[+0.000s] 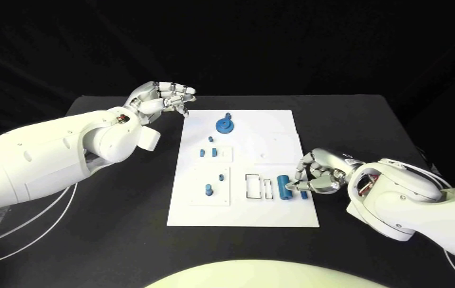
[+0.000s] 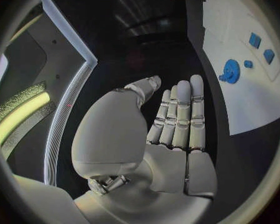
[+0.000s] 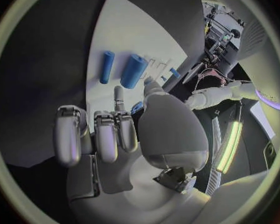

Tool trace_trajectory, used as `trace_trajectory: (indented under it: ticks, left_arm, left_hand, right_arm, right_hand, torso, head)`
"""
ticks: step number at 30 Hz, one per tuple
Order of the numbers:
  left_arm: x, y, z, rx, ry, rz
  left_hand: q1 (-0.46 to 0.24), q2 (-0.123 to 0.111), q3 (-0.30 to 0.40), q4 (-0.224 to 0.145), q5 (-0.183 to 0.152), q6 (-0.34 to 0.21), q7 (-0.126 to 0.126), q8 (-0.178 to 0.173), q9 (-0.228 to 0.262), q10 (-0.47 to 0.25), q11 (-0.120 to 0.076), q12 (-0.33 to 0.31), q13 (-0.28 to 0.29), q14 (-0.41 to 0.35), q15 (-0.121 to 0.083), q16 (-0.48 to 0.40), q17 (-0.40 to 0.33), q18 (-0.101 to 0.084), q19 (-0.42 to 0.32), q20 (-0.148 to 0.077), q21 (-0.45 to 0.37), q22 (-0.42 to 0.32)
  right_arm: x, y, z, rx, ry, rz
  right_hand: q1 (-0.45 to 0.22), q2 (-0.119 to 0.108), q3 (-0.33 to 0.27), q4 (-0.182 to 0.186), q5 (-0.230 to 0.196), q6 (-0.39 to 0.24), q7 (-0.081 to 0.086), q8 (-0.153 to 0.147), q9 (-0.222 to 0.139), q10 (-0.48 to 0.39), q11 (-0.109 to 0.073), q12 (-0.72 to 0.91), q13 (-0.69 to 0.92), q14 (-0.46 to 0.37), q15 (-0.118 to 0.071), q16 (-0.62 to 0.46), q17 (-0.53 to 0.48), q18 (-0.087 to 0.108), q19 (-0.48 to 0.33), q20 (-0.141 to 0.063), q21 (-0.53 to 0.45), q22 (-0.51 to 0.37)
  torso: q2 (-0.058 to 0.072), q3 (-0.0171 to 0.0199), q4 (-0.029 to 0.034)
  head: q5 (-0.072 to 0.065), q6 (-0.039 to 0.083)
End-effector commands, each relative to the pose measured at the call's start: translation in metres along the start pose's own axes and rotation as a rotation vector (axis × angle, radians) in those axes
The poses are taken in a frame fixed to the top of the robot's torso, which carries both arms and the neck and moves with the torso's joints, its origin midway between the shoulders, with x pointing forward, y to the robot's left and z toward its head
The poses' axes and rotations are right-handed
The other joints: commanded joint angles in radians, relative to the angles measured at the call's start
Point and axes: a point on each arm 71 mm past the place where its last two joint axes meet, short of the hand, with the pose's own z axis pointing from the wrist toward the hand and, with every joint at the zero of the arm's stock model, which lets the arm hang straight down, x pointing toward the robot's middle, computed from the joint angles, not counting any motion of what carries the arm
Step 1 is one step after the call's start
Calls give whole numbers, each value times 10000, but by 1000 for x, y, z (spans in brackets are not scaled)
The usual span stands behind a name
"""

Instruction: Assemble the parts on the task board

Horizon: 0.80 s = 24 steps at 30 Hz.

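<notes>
The white task board [image 1: 246, 206] lies mid-table. A blue gear [image 1: 225, 125] stands near its far end, with several small blue parts [image 1: 210, 150] below it. My right hand [image 1: 317, 173] hovers over the board's near right part, beside a thick blue cylinder [image 1: 287, 187]. Its thumb and a finger hold nothing. The thick cylinder [image 3: 134, 70] and a thin one [image 3: 107, 66] lie just beyond the right hand [image 3: 124, 134]. My left hand [image 1: 161, 100] floats off the board's far left corner, fingers extended and holding nothing [image 2: 177, 119].
Empty rectangular slots [image 1: 258, 187] sit left of the thick cylinder. The gear [image 2: 231, 70] and two square blue parts [image 2: 261, 47] show on the board beyond my left hand. Black table [image 1: 123, 222] surrounds the board.
</notes>
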Motion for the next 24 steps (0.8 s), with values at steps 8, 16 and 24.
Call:
trace_trajectory:
  ticks: [8,16,24]
  left_arm:
    - [2,-1,0,126,105,-54]
    - [1,-1,0,96,106,-54]
    - [1,-1,0,79,113,-57]
  left_hand:
    - [62,-10,-67,-20,39,-57,-14,46,-8,-59,-9,57,-11,-63,1,-39,-15,53,-22,68,-35,-14]
    - [62,-10,-67,-20,39,-57,-14,46,-8,-59,-9,57,-11,-63,1,-39,-15,53,-22,68,-35,-14]
    - [54,-4,-77,-7,41,-54,-14,56,-7,-68,-8,70,-12,-68,2,-32,-21,54,-22,71,-45,-20]
  right_arm:
    - [20,5,10,38,613,-386]
    - [28,10,15,-31,762,-340]
    - [32,7,22,121,976,-513]
  right_hand:
    - [-125,68,-103,1,48,43,-24,1,-19,656,-69,3,2195,1053,-69,34,2502,-89,660,-75,52,2258]
    - [-196,139,-177,2,45,52,-26,1,-25,659,-71,6,2200,1051,-69,31,2495,-91,662,-76,66,2261]
    - [-95,354,-197,-33,137,67,-34,-2,-38,677,-80,28,2222,1056,-75,40,2521,-94,665,-81,86,2265]
  torso:
    - [15,20,-9]
    - [3,12,-3]
    - [3,4,-6]
  head:
    - [47,-38]
    - [49,-66]
    - [53,-79]
